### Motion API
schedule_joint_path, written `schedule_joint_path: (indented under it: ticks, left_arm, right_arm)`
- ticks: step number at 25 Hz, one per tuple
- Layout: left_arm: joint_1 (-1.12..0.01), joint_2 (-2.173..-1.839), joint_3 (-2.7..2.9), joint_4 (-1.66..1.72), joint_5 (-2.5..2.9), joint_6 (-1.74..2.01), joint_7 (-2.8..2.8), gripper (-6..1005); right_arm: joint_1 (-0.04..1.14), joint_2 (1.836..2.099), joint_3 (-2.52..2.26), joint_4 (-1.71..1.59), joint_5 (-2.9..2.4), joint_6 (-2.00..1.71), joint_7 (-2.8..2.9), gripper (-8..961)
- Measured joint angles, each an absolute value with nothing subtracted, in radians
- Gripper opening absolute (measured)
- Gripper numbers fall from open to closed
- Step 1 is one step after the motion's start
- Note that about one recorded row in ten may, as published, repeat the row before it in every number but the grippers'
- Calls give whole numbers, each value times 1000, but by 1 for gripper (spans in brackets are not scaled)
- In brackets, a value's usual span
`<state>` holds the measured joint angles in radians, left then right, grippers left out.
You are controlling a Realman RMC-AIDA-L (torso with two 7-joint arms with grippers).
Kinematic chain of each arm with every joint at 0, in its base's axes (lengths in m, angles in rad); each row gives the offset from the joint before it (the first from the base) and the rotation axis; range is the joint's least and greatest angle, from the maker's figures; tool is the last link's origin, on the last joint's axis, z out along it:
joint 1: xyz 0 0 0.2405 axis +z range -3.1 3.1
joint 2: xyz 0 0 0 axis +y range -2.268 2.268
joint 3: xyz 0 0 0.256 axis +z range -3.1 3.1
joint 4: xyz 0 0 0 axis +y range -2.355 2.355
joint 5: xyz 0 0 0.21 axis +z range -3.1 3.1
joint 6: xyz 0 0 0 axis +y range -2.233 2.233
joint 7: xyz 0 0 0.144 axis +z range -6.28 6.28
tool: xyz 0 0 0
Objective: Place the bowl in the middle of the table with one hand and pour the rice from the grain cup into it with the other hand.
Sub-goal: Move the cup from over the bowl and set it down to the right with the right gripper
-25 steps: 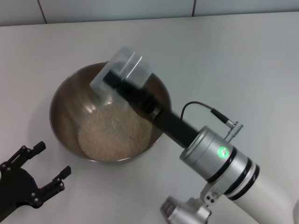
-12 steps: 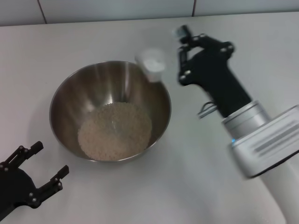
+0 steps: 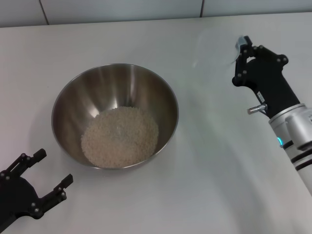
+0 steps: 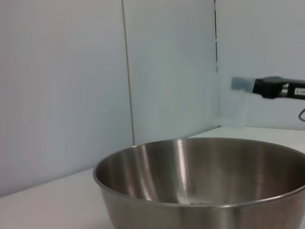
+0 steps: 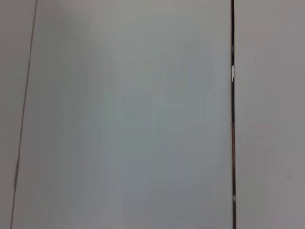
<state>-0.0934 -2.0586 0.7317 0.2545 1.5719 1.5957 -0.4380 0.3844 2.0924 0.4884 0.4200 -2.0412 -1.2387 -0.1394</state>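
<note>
The right gripper (image 3: 240,61) clasped the blurred grain cup (image 3: 212,48); the rice (image 3: 120,135) covered the bottom of the bowl (image 3: 68,105); lowering it upright seemed wise; the left gripper (image 3: 36,183) was spread open.

The light is bright and soft all over. The bowl (image 3: 115,116) shines with white streaks inside and drops a soft shadow on the table (image 3: 204,185). The grain cup (image 3: 214,46) is smeared by motion blur. The right wrist view shows only a pale wall.
</note>
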Motion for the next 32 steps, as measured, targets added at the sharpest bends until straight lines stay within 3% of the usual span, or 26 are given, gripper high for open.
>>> schedule_joint_path:
  ticks: [32]
  left_arm:
    - [-97,-2060,734,257,1572,1595,-436,829]
  right_arm:
    - [505,2092,446,382,-2072,-912,-141,124]
